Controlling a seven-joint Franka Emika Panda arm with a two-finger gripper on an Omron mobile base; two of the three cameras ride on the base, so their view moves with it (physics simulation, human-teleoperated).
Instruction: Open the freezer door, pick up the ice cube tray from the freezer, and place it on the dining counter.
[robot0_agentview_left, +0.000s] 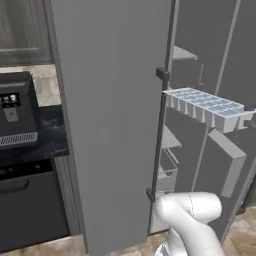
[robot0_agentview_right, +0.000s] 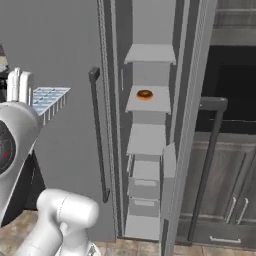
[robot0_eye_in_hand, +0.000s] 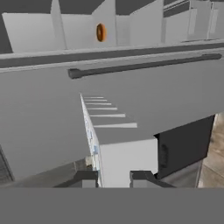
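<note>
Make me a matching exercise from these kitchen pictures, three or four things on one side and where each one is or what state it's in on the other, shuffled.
Things:
1. pale blue-white ice cube tray
2. orange-brown doughnut
3. brushed-grey freezer door
4. black coffee machine

States:
A. swung open
B. on a freezer shelf
C. on the dark worktop
D. clamped in the gripper, outside the freezer

Pairs: 1-D, 2-B, 3-A, 4-C

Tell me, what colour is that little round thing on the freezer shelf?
The doughnut is orange-brown with a dark centre, clearest in the right base view.
</note>
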